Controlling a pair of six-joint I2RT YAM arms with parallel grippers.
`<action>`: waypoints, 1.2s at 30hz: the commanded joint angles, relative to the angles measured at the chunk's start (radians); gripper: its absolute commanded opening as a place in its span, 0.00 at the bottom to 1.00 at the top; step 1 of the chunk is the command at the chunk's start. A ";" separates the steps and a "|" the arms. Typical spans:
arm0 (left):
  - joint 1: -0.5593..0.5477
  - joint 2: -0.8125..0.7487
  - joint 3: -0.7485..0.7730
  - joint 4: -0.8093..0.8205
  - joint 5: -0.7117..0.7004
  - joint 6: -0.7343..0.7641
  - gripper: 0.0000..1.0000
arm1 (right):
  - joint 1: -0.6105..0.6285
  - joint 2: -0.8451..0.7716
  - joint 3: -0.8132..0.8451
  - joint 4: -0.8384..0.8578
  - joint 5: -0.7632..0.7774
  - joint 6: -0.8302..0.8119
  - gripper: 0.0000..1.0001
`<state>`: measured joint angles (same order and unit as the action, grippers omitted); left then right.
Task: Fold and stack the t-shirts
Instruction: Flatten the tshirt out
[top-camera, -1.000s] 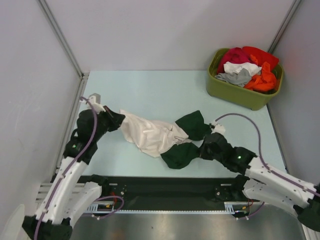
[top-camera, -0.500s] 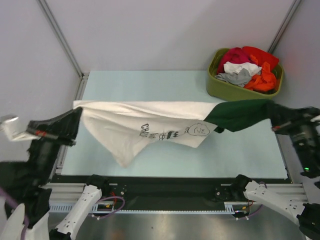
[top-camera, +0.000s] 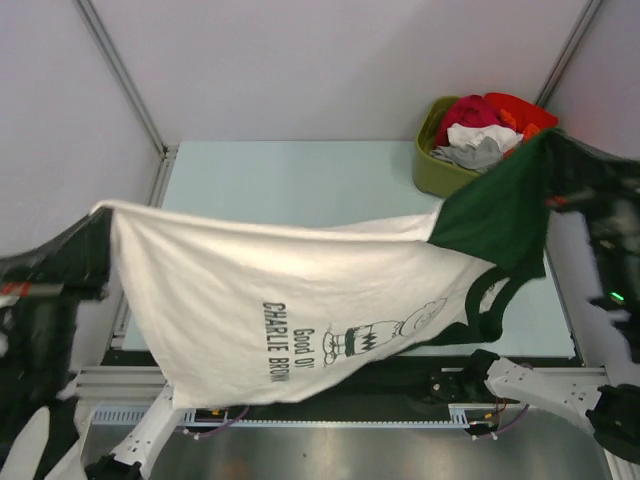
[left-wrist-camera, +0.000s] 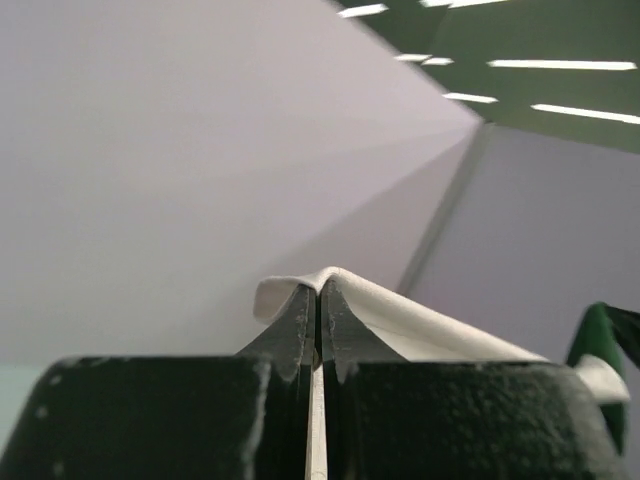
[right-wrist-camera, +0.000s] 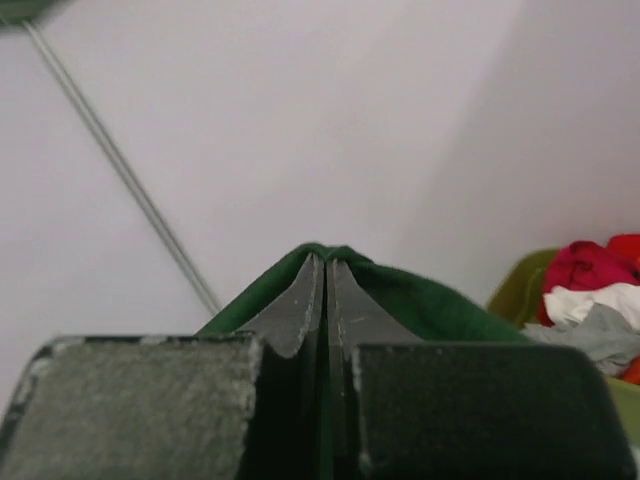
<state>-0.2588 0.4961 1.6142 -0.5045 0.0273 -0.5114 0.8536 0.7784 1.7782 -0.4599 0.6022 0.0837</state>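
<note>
Tub (top-camera: 428, 165) of clothes (top-camera: 478, 122) behind t-shirt (top-camera: 260, 275)

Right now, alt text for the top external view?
A cream-white t-shirt with a dark green sleeve and black print hangs spread in the air, its white end pinched by the left gripper, its green end by the right gripper. Behind: pale table, olive tub of clothes.

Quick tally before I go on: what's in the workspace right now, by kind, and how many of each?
Held-up t-shirt, cream with dark green sleeves: 1
Grippers: 2, the left gripper and the right gripper, both shut on the t-shirt
Olive tub: 1
Clothes pile in the tub: 1, separate pieces not countable
Total: 5
</note>
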 joint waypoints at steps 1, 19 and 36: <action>0.006 0.186 -0.161 -0.037 -0.268 0.019 0.00 | 0.009 0.249 -0.124 0.320 0.081 -0.241 0.00; 0.248 1.145 -0.211 0.278 -0.620 0.071 0.00 | -0.479 1.367 0.168 0.606 -0.559 0.037 0.00; 0.368 1.589 0.315 -0.044 -0.520 0.065 0.04 | -0.475 1.768 0.675 0.389 -0.535 0.068 0.00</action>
<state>0.1047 2.1063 1.8359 -0.4606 -0.4610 -0.4618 0.3820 2.5614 2.4332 -0.0685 0.0452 0.1352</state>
